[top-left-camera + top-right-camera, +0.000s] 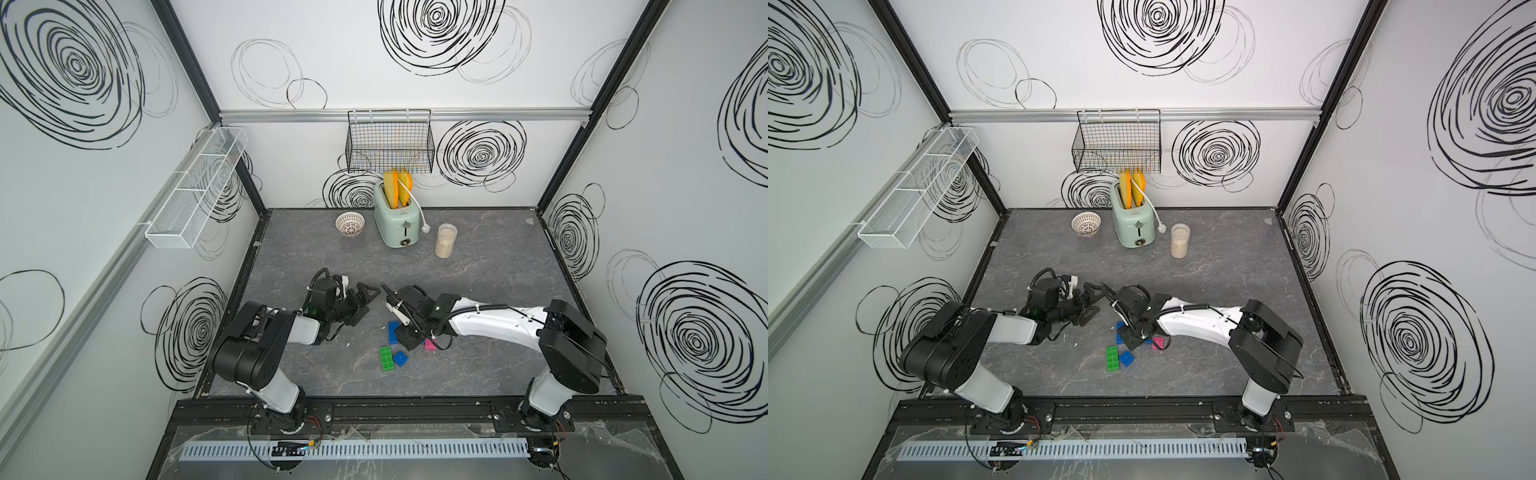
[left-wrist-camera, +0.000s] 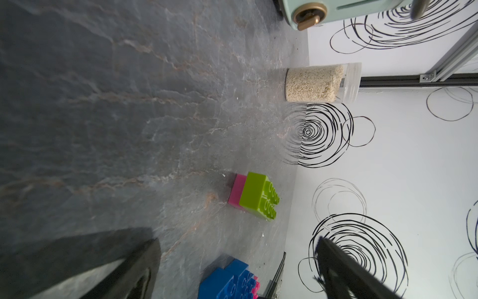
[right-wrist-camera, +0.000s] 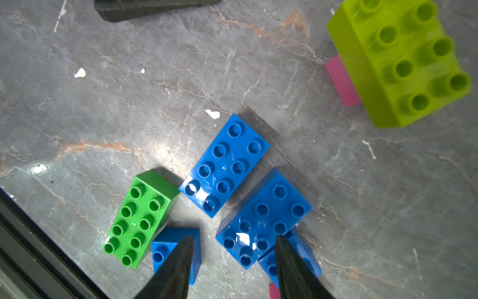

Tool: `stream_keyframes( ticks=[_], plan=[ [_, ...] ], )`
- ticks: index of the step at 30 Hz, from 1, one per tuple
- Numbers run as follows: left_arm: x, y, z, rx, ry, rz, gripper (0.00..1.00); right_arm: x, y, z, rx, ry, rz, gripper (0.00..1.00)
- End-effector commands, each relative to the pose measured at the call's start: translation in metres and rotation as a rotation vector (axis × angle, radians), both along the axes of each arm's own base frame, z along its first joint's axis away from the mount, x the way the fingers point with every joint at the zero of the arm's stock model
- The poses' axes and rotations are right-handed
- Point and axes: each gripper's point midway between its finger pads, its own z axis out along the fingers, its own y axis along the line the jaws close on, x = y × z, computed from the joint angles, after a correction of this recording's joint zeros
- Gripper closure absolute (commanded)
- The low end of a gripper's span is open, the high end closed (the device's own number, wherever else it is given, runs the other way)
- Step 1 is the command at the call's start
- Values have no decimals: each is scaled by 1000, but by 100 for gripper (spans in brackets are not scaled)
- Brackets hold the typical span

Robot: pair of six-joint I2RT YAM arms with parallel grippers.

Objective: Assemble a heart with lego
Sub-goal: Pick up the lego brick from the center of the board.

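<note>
While the right gripper (image 3: pixel 234 244) hangs part-spread, empty, over crowded blue bricks (image 3: pixel 225 165), descending could land it on studs and shove the green brick (image 3: pixel 141 220); the left gripper (image 1: pixel 368 300) gapes wide, empty.

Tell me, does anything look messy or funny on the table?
Nothing looks broken. Small white flecks dot the table near the blue bricks, like crumbs. The lime brick sits off-centre on a pink brick that pokes out beneath. The plug of the toaster lies loose, not plugged in.
</note>
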Motion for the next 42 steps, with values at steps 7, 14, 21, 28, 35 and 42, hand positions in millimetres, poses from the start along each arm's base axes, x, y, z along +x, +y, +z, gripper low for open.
stream_keyframes(
  ticks=[7, 14, 21, 28, 35, 42],
  plan=[
    [2, 1, 6, -11, -37, 3, 2, 7, -12, -10, -51, 5, -58, 46],
    [2, 1, 7, -13, -42, 1, 2, 11, -12, -18, -66, 4, -74, 45],
    [2, 1, 6, -11, -39, 3, 2, 11, -12, -26, -74, 17, -79, 46],
    [2, 1, 6, -13, -41, 1, 2, 10, -14, -36, -103, 24, -66, 55],
    [2, 1, 5, -10, -39, 3, 2, 11, -15, -37, -131, 2, -24, 60],
    [2, 2, 5, -8, -38, 4, 2, 13, -24, -30, -150, -37, 29, 49]
  ],
)
